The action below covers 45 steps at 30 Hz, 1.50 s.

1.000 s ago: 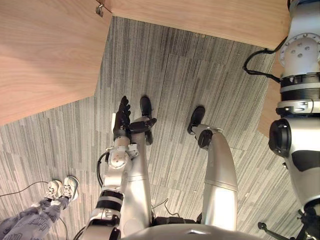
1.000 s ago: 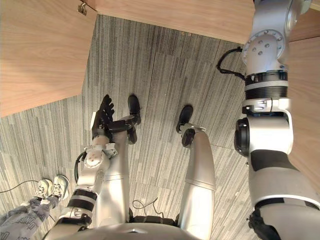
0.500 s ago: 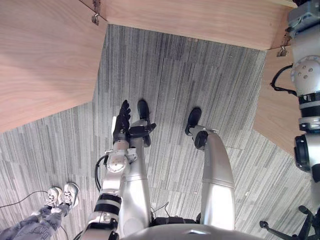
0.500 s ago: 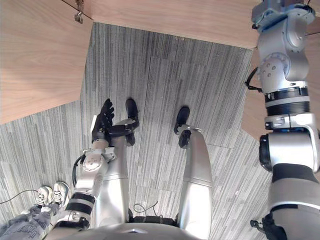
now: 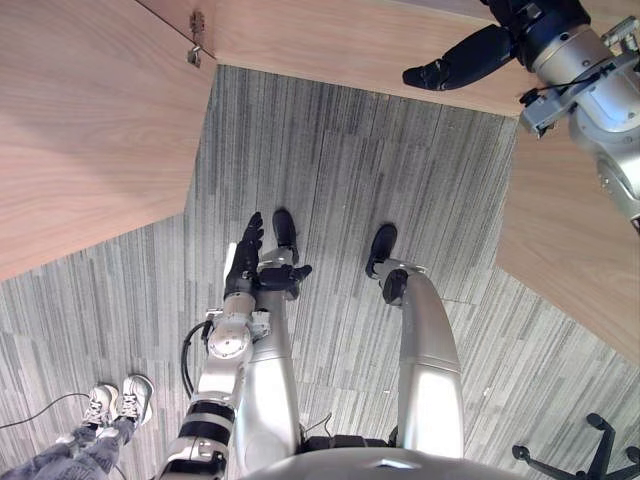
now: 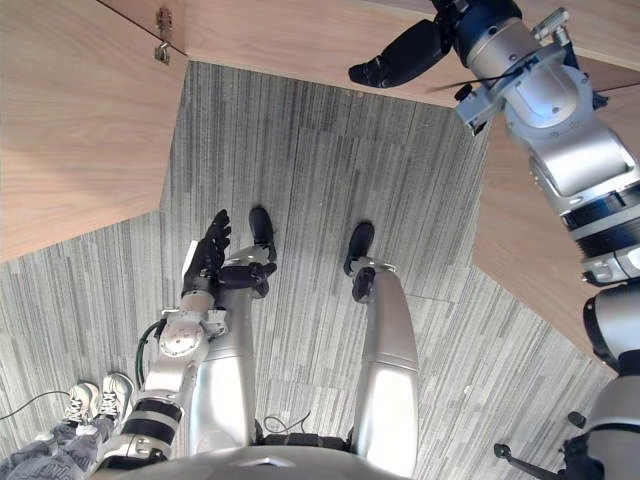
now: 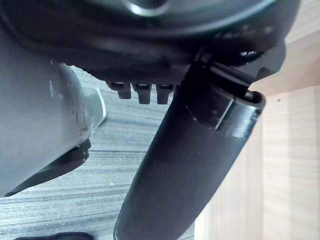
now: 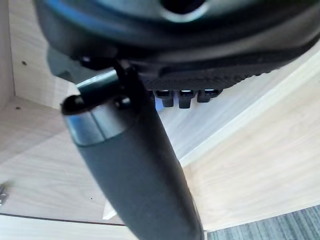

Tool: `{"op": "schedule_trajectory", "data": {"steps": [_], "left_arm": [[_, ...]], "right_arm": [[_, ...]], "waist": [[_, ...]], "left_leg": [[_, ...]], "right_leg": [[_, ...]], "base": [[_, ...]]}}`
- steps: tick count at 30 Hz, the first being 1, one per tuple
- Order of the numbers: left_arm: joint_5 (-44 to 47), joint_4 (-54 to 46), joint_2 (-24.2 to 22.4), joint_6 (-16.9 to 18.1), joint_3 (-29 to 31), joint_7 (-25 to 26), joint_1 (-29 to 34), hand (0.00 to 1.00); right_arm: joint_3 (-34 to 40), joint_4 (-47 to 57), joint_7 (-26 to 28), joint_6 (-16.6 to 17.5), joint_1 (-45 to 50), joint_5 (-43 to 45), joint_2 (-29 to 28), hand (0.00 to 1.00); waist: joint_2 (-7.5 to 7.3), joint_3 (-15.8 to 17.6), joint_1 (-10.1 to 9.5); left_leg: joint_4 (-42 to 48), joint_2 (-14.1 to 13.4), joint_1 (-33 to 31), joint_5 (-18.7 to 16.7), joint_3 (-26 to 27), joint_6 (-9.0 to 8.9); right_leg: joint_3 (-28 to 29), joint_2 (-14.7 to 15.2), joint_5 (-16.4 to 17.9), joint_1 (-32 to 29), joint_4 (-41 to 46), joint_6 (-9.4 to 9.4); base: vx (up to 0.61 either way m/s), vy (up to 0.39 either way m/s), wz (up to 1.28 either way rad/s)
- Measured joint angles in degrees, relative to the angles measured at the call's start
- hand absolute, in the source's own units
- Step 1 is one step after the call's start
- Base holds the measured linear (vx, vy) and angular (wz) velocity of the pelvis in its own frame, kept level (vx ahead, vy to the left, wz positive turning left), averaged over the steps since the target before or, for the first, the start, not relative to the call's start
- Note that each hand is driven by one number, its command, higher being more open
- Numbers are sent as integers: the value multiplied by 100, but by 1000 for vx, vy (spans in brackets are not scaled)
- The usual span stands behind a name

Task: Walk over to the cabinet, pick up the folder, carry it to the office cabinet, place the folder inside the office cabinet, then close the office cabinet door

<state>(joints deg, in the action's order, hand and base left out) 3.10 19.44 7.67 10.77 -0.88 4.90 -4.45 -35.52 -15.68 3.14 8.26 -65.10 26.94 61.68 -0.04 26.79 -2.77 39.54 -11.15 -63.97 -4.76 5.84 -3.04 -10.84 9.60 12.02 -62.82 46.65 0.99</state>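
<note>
Carpet [image 5: 340,160] lies between left door [image 5: 90,120] and right door [image 5: 570,250], cabinet [image 5: 340,40] ahead.

The silver-grey left arm [image 5: 222,375] hangs straight down. Its dark left hand [image 5: 245,265] keeps the fingers flat and straight, thumb standing out sideways. The silver-grey right arm [image 6: 560,130] is lifted high and forward, and its dark right hand [image 6: 405,52] is stretched out with relaxed fingers.

I'm looking down on a grey carpet [image 5: 340,170] of fine stripes, laid in tiles with the grain running the same way throughout. A light wooden cabinet front [image 5: 320,35] runs along the far edge. A broad wooden door [image 5: 90,120] angles out over the carpet on the left, with a metal hinge [image 5: 196,38] at its far corner. A second wooden panel [image 5: 570,270] angles in on the right. The black chair base [image 5: 590,455] sits in the near right corner.
</note>
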Motion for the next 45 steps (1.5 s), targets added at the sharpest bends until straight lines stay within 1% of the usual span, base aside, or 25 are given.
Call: {"op": "schedule_trajectory", "data": {"steps": [4, 6, 7, 10, 11, 12, 13, 14, 16, 17, 19, 21, 24, 29, 34, 37, 39, 40, 44, 45], "left_arm": [[-52, 64, 55, -1, -4, -35, 0, 100], [-53, 123, 72, 0, -4, -41, 0, 100], [-53, 158, 83, 2, -1, -40, 0, 100], [-53, 204, 93, 7, 3, -33, -1, 100], [-54, 206, 90, 6, 5, -33, -2, 100], [-54, 211, 85, 8, 8, -28, -2, 100], [-55, 213, 85, 3, 11, -10, -2, 100], [-55, 212, 85, 1, 12, -8, -3, 100], [-55, 209, 74, -5, 65, 34, -10, 100], [-55, 209, 60, -4, 88, 39, -10, 100], [-55, 207, -79, -6, 199, 106, -25, 100], [-53, 206, -146, -7, 240, 158, -26, 100], [-53, 208, -142, -17, 241, 227, -26, 100], [-53, 216, -144, -39, 246, 289, -29, 100], [-52, 220, -183, -105, 266, 346, -55, 100], [-52, 218, -216, -114, 300, 346, -66, 100], [-53, 219, -313, -127, 388, 348, -69, 100], [-53, 222, -351, -131, 454, 347, -72, 100], [-57, 267, -378, -135, 457, 353, -116, 100], [-62, 324, -399, -135, 458, 353, -157, 100]], "right_arm": [[-110, -3, 72, -1, 0, 15, 22, 100], [-192, 0, 220, -16, 0, 103, 76, 100], [-202, 2, 302, -24, 14, 290, 99, 100], [-122, 123, 295, -25, 216, 521, 104, 100], [24, 192, 300, -27, 357, 525, 88, 100], [478, 405, 295, -27, 750, 564, -49, 100], [1075, 667, 224, -26, 1212, 639, -383, 100], [1198, 717, 208, -26, 1289, 665, -470, 100], [1929, 925, -129, 3, 1641, 631, -1094, 100], [2100, 934, -208, 6, 1677, 623, -1210, 100], [2674, 935, -709, 13, 1716, 220, -1519, 100], [3013, 935, -951, 39, 1721, 151, -1643, 100], [3343, 935, -1207, 62, 1748, -3, -1693, 100], [3465, 933, -1344, 62, 1893, -41, -1745, 100], [3543, 962, -1396, 62, 2001, -54, -2081, 100], [3898, 1483, -1570, 74, 2327, -225, -2569, 100], [3915, 1898, -1664, 108, 2502, -300, -2749, 100], [3917, 2167, -1726, 148, 2601, -491, -2875, 0], [3893, 2764, -1829, 211, 2670, -981, -3247, 0], [3854, 2871, -1853, 269, 2674, -1130, -3359, 0]], "waist": [[-21, -12, 0], [-24, -13, -1], [-50, -28, -2], [-104, -59, -13], [-114, -64, -17], [-133, -75, -29], [-137, -77, -25], [-137, -77, -25], [-137, -77, 0], [-137, -77, 0], [-137, -77, -11], [-137, -77, -11], [-136, -78, -6], [-136, -78, -3], [-136, -78, -10], [-136, -78, -15], [-135, -78, -16], [-135, -78, -15], [-132, -80, -31], [-127, -83, -43]], "left_leg": [[-23, -1, 58, -1, 23, 2], [-42, -4, 117, -4, 31, 6], [-53, -11, 127, -6, 49, 9], [-67, -43, 141, -7, 108, 12], [-73, -44, 145, -8, 119, 12], [-81, -49, 149, -8, 136, 12], [-71, -53, 155, -11, 156, 17], [-66, -55, 156, -14, 166, 22], [-42, -79, 161, -23, 207, 38], [-41, -82, 158, -23, 204, 38], [-35, -81, 159, -23, 197, 38], [-35, -81, 161, -22, 193, 38], [-36, -84, 163, -21, 192, 37], [-57, -99, 185, -18, 182, 33], [-72, -107, 209, -18, 182, 33], [-86, -108, 209, -18, 182, 33], [-87, -119, 211, -34, 213, 23], [-77, -127, 217, -49, 231, 22], [-9, -148, 227, -105, 258, 35], [4, -147, 238, -117, 266, 41]], "right_leg": [[4, 3, 0, 45, -14, 0], [1, 1, 3, 99, -52, -4], [5, -1, 4, 102, -69, -7], [16, -9, 5, 104, -87, -8], [19, -9, 5, 104, -92, -8], [21, -11, 4, 107, -102, -11], [28, -13, -3, 111, -107, -21], [33, -13, -3, 110, -107, -22], [57, -33, -10, 112, -122, -34], [54, -37, -12, 111, -127, -37], [53, -37, -13, 113, -146, -38], [52, -39, -13, 115, -145, -38], [53, -45, -14, 116, -145, -38], [53, -66, -14, 135, -168, -36], [53, -80, -14, 161, -185, -36], [55, -85, -14, 160, -202, -37], [58, -90, -16, 163, -228, -40], [70, -93, -16, 163, -228, -41], [97, -104, -19, 180, -224, -47], [106, -102, -20, 191, -224, -52]], "base": [[4, 9, 0], [0, 0, 0], [0, 0, 0], [0, 0, 0], [0, 0, 0], [33, 27, -2], [36, 29, -2], [37, 32, -5], [22, 32, -7], [5, 32, -3], [0, 0, 0], [0, 0, 0], [0, 0, 0], [0, 0, 0], [0, 0, 0], [0, 0, 0], [8, 14, -3], [19, 35, -6], [13, 27, -5], [0, 0, 0]]}}
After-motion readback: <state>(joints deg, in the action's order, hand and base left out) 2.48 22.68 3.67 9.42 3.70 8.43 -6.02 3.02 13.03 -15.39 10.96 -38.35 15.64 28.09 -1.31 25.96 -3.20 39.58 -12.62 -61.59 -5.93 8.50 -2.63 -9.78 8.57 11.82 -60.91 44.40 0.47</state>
